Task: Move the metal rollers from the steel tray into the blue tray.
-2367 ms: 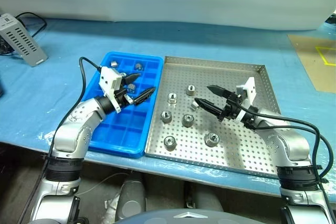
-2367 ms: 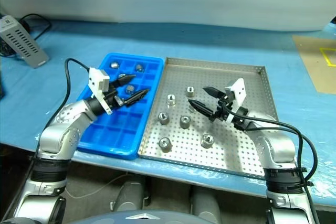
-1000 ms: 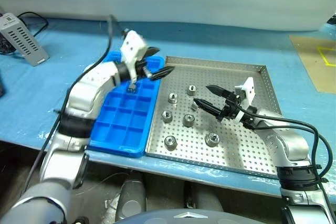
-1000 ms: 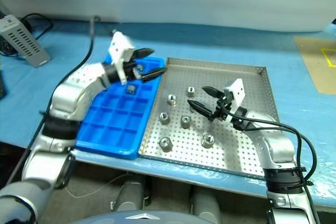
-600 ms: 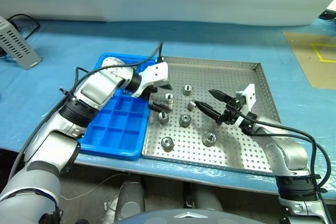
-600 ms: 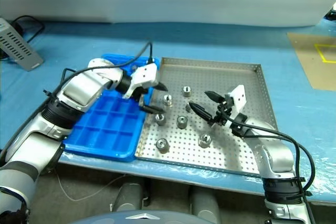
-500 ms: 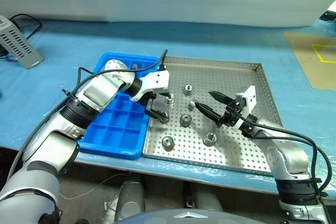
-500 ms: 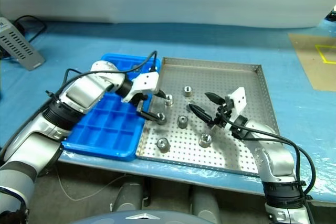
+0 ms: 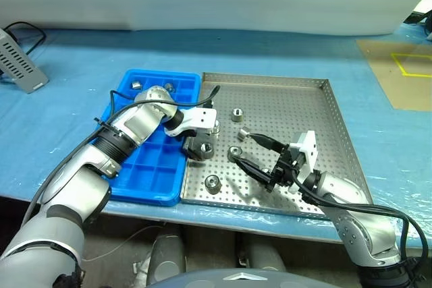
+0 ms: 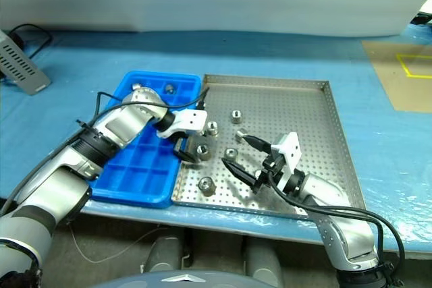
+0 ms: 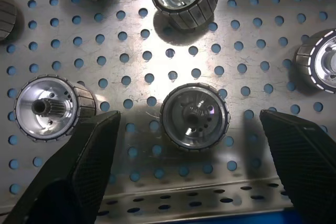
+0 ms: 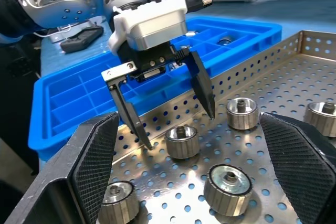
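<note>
The steel tray (image 9: 304, 119) lies right of the blue tray (image 9: 152, 166). Several metal rollers stand on its left half, such as one at the near edge (image 9: 213, 182) and one farther back (image 9: 237, 114). Two rollers (image 9: 136, 85) rest in the blue tray's far compartments. My left gripper (image 9: 202, 148) points down, open, its fingers (image 11: 79, 171) straddling one roller (image 11: 195, 116) without touching it. The right wrist view shows that roller (image 12: 182, 140) between them. My right gripper (image 9: 239, 148) hovers open and empty over the tray's middle, close to another roller (image 9: 235, 152).
A grey vented box (image 9: 17, 69) with a cable sits at the far left on the blue table cover. A tan board with yellow tape (image 9: 395, 65) lies at the far right. The steel tray's right half (image 9: 317, 146) is bare.
My left gripper swung from above the blue tray's far end down onto the steel tray and now straddles a roller. My right gripper drew back toward the near edge. The camera shifted.
</note>
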You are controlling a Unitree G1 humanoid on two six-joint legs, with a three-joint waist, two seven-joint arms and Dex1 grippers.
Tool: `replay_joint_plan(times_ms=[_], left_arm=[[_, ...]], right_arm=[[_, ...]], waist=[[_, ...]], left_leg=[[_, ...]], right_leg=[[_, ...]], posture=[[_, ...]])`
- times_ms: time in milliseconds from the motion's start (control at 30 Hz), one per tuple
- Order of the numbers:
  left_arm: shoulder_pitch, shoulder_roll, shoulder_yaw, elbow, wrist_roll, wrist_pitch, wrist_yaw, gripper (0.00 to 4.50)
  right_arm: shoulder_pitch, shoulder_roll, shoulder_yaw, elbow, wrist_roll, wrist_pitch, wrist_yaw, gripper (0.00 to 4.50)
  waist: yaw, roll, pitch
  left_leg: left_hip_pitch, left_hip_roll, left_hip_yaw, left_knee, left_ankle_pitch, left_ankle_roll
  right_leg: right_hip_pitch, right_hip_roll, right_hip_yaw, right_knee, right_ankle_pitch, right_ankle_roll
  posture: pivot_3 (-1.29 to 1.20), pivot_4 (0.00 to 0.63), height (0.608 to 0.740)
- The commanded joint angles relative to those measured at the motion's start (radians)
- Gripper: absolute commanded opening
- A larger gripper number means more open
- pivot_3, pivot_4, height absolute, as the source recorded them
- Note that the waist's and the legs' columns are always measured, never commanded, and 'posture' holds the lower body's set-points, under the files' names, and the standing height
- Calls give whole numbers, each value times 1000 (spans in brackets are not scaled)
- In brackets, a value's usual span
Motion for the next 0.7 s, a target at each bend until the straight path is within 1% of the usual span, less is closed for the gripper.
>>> replay_joint_plan(times_ms=[33,200,333,433,533,600,700], left_arm=[[-13,-6,-9,22,42,-4,-14,4500],[-11,-42,-23,55,81,-11,-27,4500],[-28,-74,-67,120,158,-52,-10,4500],[-31,-109,-65,149,173,-74,-5,4500],[-25,-121,-54,150,187,-78,-11,4500],[-18,-125,-48,150,196,-77,-7,4500],[-9,-129,-35,144,195,-93,2,3909]], right_arm=[[-5,10,1,-15,-10,-31,-16,4482],[-2,11,-6,1,-23,-45,-28,4482],[0,11,-15,14,-24,-52,-32,4482],[-1,10,-15,24,-23,-55,-33,4482],[5,8,-14,20,-23,-55,-36,4482],[9,8,-15,21,-25,-57,-38,4482],[9,9,-16,26,-25,-59,-40,4500]], waist=[[-2,0,0],[-2,0,0],[-1,0,0],[-1,1,-1],[-1,2,-1],[-1,2,-1],[-1,3,-2]], left_leg=[[0,0,0,0,0,0],[1,0,0,0,0,0],[4,0,0,0,-1,1],[8,0,0,0,-1,2],[13,-1,0,-1,-1,2],[14,-1,0,-1,-2,2],[14,-1,0,-2,-2,3]], right_leg=[[0,0,0,0,0,0],[1,0,0,0,0,0],[4,0,0,0,0,0],[8,0,0,-1,0,0],[13,-1,0,-3,0,0],[14,-1,0,-4,0,0],[14,-1,0,-6,0,0]], posture=[[-236,150,740],[-252,150,740],[-252,150,740],[-264,150,740],[-266,150,740],[-266,150,740],[-266,150,740]])
